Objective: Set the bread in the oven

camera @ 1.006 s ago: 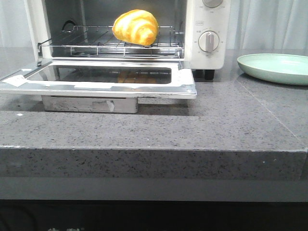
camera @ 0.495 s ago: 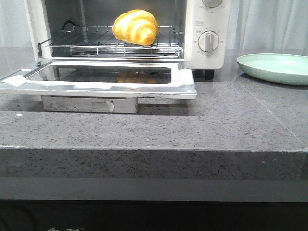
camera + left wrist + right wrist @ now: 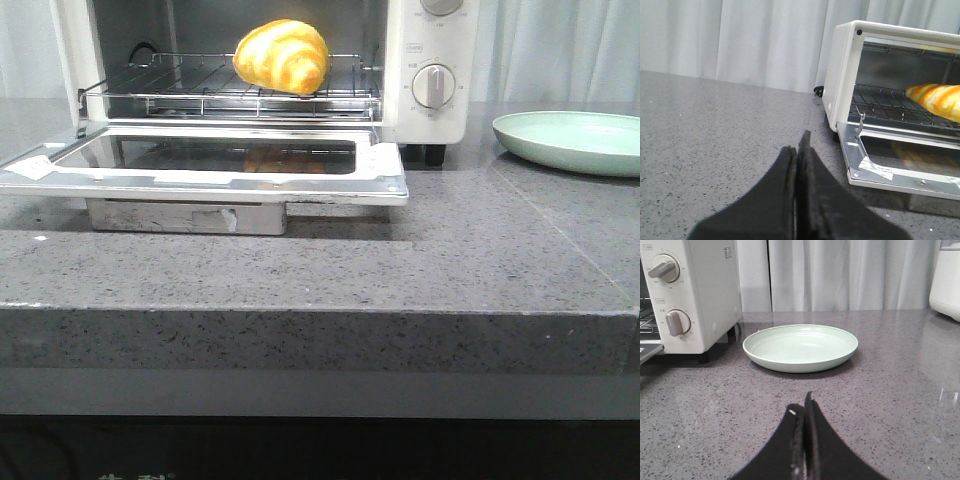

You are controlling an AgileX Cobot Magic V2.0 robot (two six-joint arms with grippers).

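Bread [image 3: 282,56]: on the wire rack inside the oven [image 3: 430,70], unmoved since a second ago.
Door: down, unchanged.
Left gripper [image 3: 798,150]: closed, empty.
Right gripper [image 3: 802,410]: closed, empty; plate [image 3: 800,347] at 12 o'clock.

oven [image 3: 430,60] mouth open — door [image 3: 205,165] down, juts forward | bread [image 3: 282,56] fills rack middle | plate [image 3: 570,140] right
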